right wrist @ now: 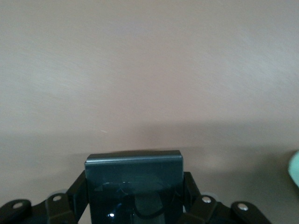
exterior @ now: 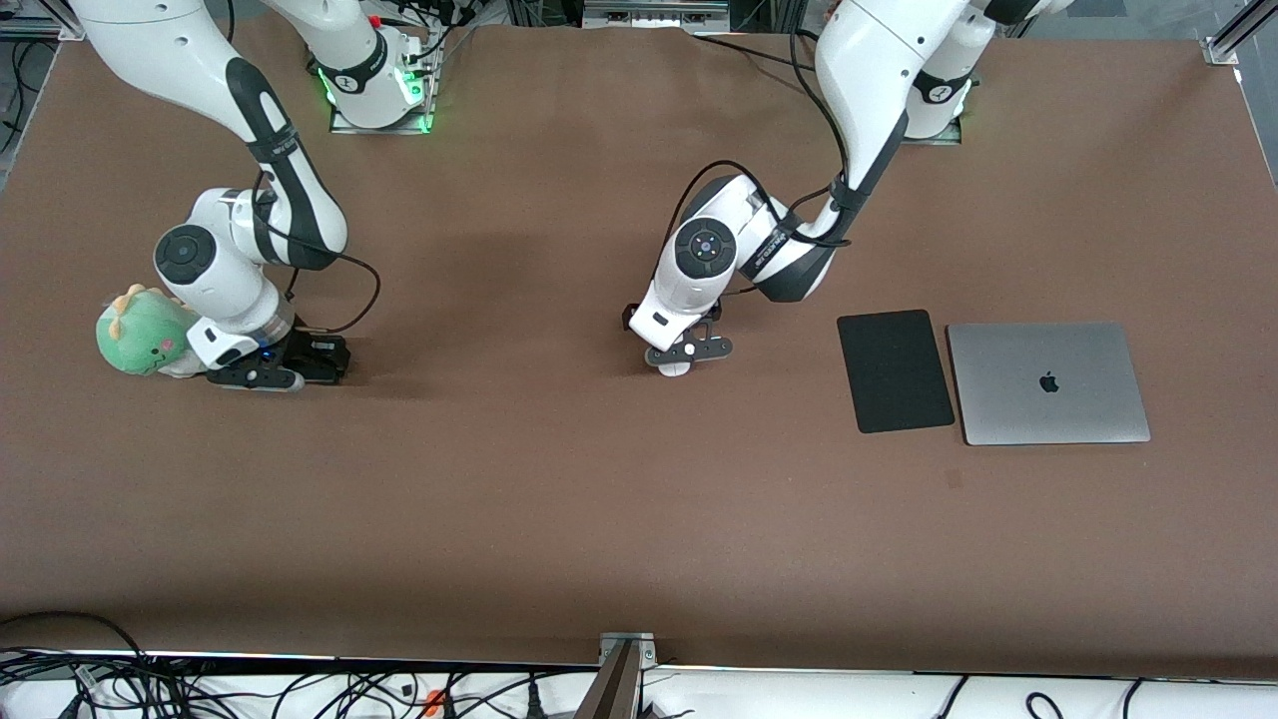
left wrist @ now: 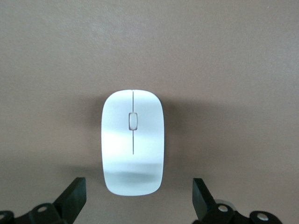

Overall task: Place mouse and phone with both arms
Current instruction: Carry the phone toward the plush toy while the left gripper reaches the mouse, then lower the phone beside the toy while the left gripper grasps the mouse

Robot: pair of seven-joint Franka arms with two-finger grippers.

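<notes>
The white mouse (left wrist: 133,142) lies on the brown table near the middle. In the front view only its edge (exterior: 676,368) shows under my left gripper (exterior: 687,353). My left gripper (left wrist: 138,203) is open and low over it, with one finger (left wrist: 74,198) on each side of the mouse's end, not touching. My right gripper (exterior: 290,367) is low at the right arm's end of the table. In the right wrist view the right gripper (right wrist: 134,196) is shut on the black phone (right wrist: 134,175), held across its width. In the front view the phone (exterior: 324,357) is mostly hidden by the hand.
A green plush toy (exterior: 140,332) lies right beside the right wrist, and its edge (right wrist: 294,169) shows in the right wrist view. A black mouse pad (exterior: 894,370) and a shut grey laptop (exterior: 1046,382) lie side by side toward the left arm's end.
</notes>
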